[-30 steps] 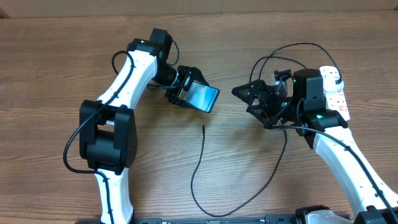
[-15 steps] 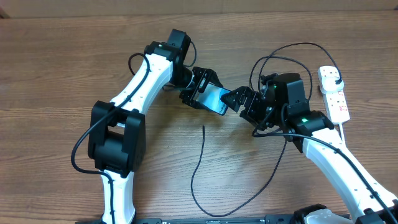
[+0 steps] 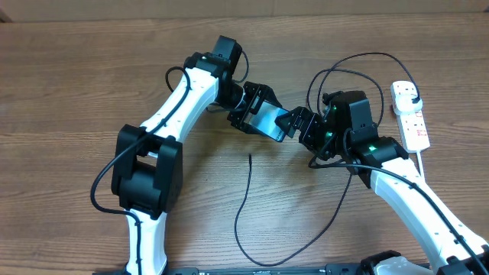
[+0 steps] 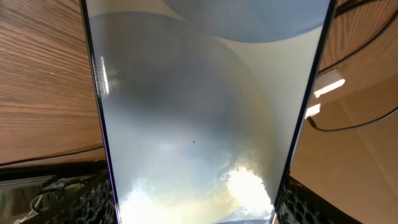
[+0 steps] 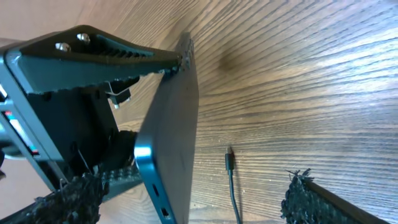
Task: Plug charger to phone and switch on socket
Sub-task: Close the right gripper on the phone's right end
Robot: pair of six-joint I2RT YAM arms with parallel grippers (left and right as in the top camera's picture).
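With the phone [image 3: 269, 123] clamped in the left end effector [image 3: 255, 114] at overhead centre, the right end effector [image 3: 298, 128], its fingers wide apart, should straddle the phone's free end squarely before closing, keeping the port clear for the charger [image 3: 250, 158] tip on the desk [image 3: 76, 76], just lower in frame.

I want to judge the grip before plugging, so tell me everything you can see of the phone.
The phone is a slim slab with a dark frame and a glossy pale blue-grey screen full of reflections. It is off the table, tilted, clamped across its width by the left gripper. The open right gripper straddles its free end, one finger at its edge. Slots show in its thin side.
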